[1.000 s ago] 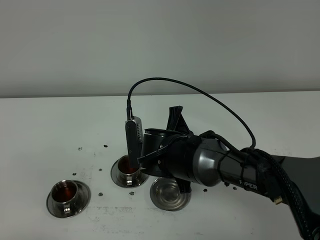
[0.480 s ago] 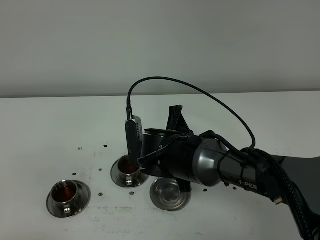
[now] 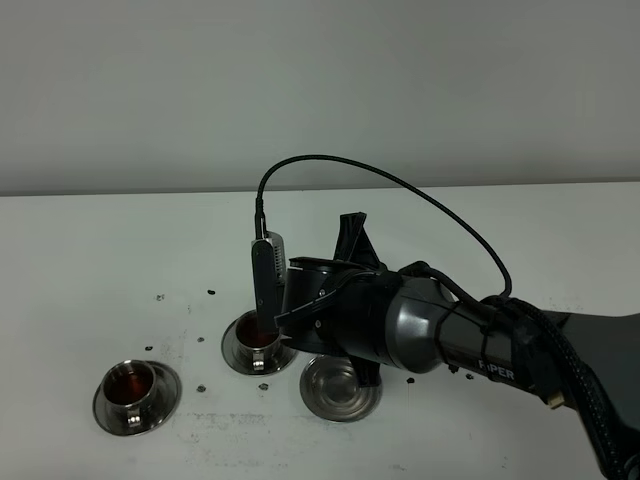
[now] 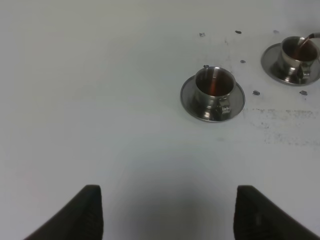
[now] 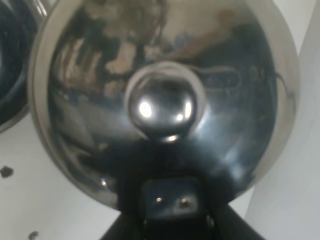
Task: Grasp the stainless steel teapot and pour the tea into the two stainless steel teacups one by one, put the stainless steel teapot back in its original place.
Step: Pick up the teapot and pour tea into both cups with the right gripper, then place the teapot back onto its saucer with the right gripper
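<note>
Right arm: reaches in from the right of the high view, wrist rolled over the middle of the white table [image 3: 120,250], its body hiding most of what it carries.
Right gripper [image 5: 172,210]: clamped tight on the stainless steel teapot [image 5: 162,100], by its dark handle (jaws themselves mostly out of sight).
Left gripper [image 4: 167,212]: two dark fingertips spread wide over bare table, nothing between them.
Teapot: one; polished steel, domed lid with a round mirror-like knob [image 5: 164,107]; tilted toward the nearer cup, its thin spout [image 4: 311,36] over that cup's mouth.
Teacups: two; small shiny steel cups with small handles, each on a round steel saucer.
First teacup [image 3: 133,384]: front left, holds dark red tea, well apart from the arm.
Second teacup [image 3: 259,336]: just beside the arm, red tea inside, a stream entering from the spout.
Extra saucer-like steel disc [image 3: 341,389]: one, under the arm.
Table surface: matte white, a few small dark specks.
</note>
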Controlling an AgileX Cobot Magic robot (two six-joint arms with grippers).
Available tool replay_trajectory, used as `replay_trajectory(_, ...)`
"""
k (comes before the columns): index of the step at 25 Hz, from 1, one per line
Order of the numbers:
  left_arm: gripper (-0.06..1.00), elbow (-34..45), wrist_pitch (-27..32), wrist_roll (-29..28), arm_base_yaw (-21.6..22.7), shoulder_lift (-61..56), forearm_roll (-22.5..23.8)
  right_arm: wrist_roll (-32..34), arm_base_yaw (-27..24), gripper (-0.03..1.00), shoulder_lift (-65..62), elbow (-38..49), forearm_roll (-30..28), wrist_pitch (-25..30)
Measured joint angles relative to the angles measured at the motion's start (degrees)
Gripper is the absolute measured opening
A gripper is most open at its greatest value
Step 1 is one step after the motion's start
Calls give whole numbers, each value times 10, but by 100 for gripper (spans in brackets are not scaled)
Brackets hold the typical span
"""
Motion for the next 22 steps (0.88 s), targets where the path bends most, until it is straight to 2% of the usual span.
replay_trajectory(10, 61, 0, 0, -1, 0, 0, 0, 1, 0, 21, 0, -32, 22, -3)
replay_trajectory(14, 61, 0, 0, -1, 0, 0, 0, -20, 0, 21, -5, -41, 46, 1)
replay_trajectory(16, 61, 0, 0, -1, 0, 0, 0, -35, -2, 21, -10, -42, 76, 2)
replay_trajectory(20, 61, 0, 0, -1, 0, 0, 0, -74, -28, 21, -31, -44, 188, -8)
replay_trajectory(22, 61, 0, 0, -1, 0, 0, 0, -85, -46, 21, -42, -46, 223, -16)
